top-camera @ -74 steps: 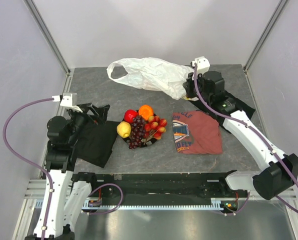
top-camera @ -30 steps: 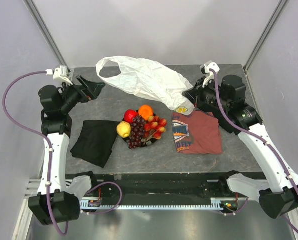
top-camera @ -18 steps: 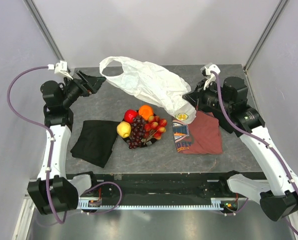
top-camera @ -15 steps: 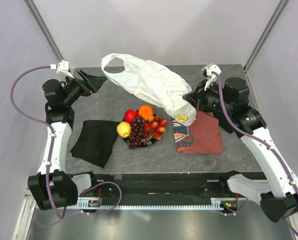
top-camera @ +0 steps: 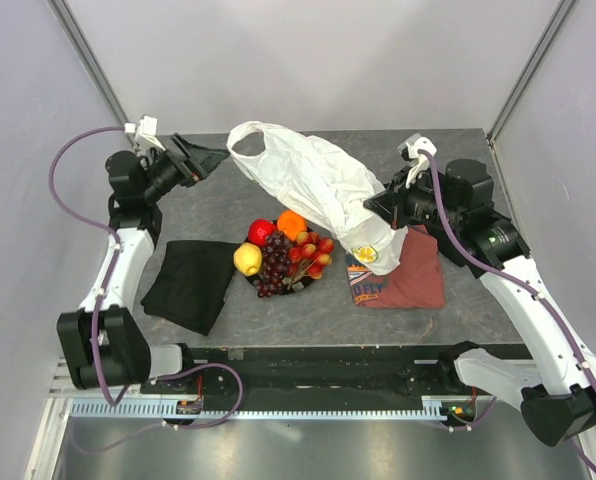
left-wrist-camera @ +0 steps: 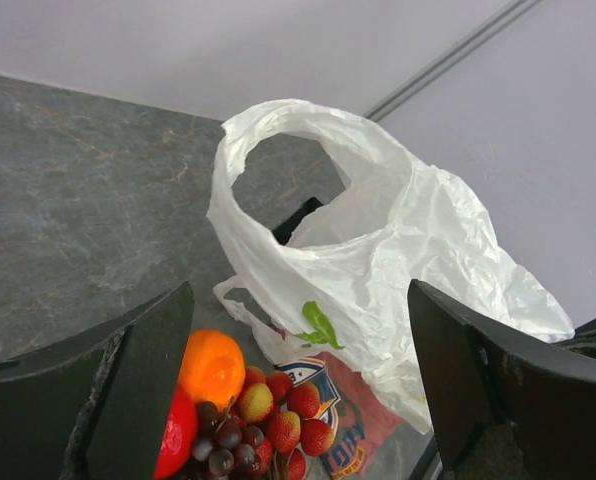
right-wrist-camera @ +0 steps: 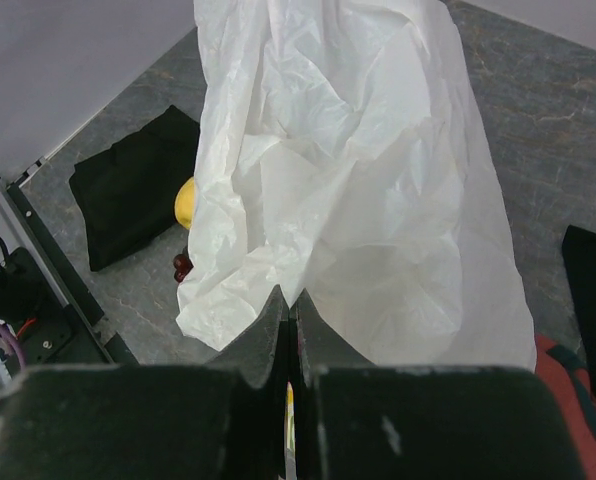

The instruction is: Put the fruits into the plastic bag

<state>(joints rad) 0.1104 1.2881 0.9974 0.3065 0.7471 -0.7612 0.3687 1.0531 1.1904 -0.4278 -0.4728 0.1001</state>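
landmark: we take the fruits (top-camera: pixel 286 255), heaped mid-table (top-camera: pixel 228 200), as our reference.
inside the heap: we find the apple (top-camera: pixel 261 231) and orange (top-camera: pixel 292 222) at the back, the lemon (top-camera: pixel 246 259) at the left, the grape bunch (top-camera: pixel 274 265) in the middle.
left: we see 1 cloth (top-camera: pixel 190 283) lying just beside the fruits.
right: we place the T-shirt (top-camera: pixel 413 280) flat on the table.
behind and right: we see the plastic bag (top-camera: pixel 318 185) hanging from the right gripper (right-wrist-camera: pixel 288 305), its lower end over the T-shirt.

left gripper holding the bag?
No, in the left wrist view the left gripper stands wide open and the plastic bag hangs beyond its fingers, not between them.
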